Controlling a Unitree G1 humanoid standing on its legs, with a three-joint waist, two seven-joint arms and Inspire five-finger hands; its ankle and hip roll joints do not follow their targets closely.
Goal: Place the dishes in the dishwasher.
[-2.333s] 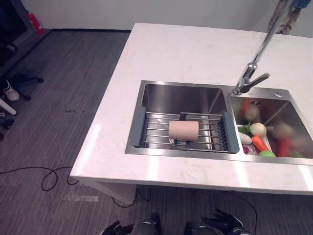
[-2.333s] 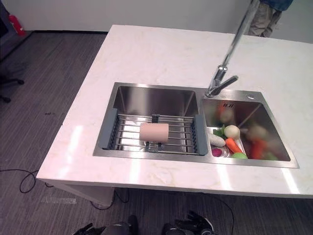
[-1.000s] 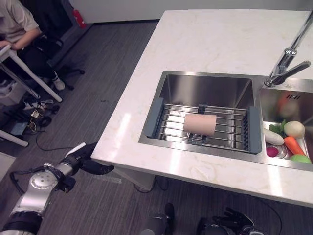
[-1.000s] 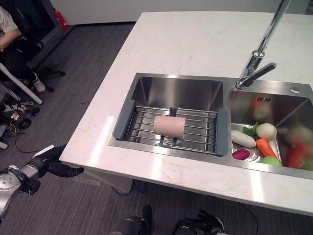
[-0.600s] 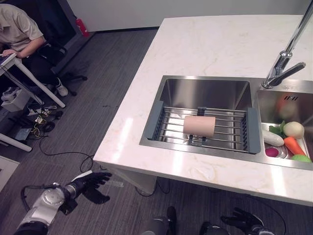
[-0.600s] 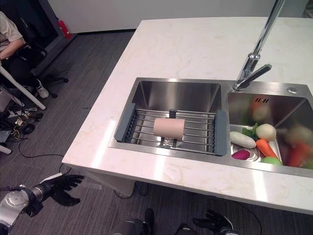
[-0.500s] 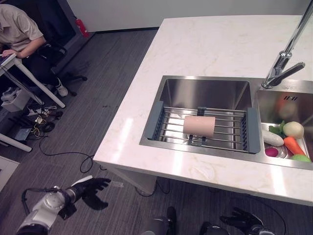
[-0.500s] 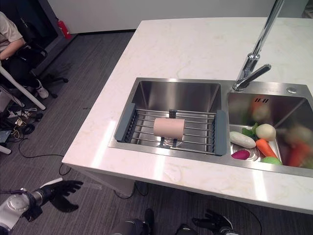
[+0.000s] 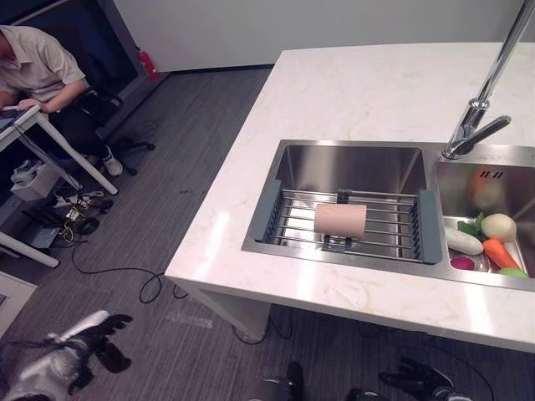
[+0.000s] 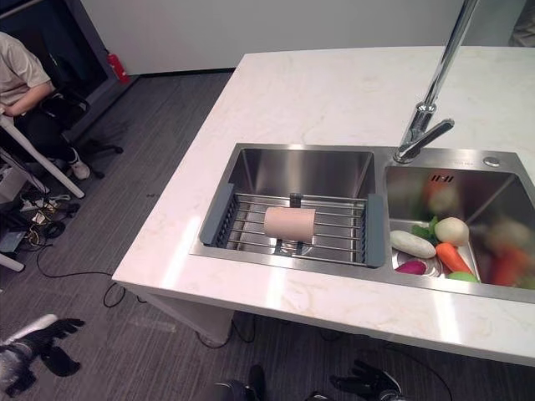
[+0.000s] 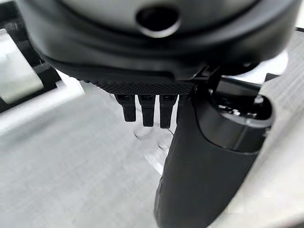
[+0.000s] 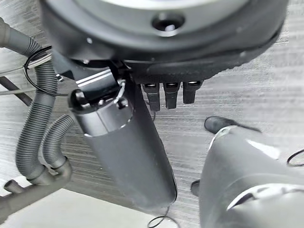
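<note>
A person (image 9: 33,63) sits at a desk far off to my left. My left hand (image 9: 100,338) hangs low over the grey floor (image 9: 167,209), well short of the bench (image 9: 368,83), fingers spread and holding nothing. On the bench, the left basin of the sink (image 9: 351,159) carries a wire rack (image 9: 292,221), and a pinkish cup (image 9: 339,220) lies on its side on the rack's bars. The tall faucet (image 9: 481,109) stands behind the divider. The right basin holds vegetables (image 9: 493,242). My right hand (image 10: 368,383) hangs low in front of the bench, fingers loosely open and empty.
</note>
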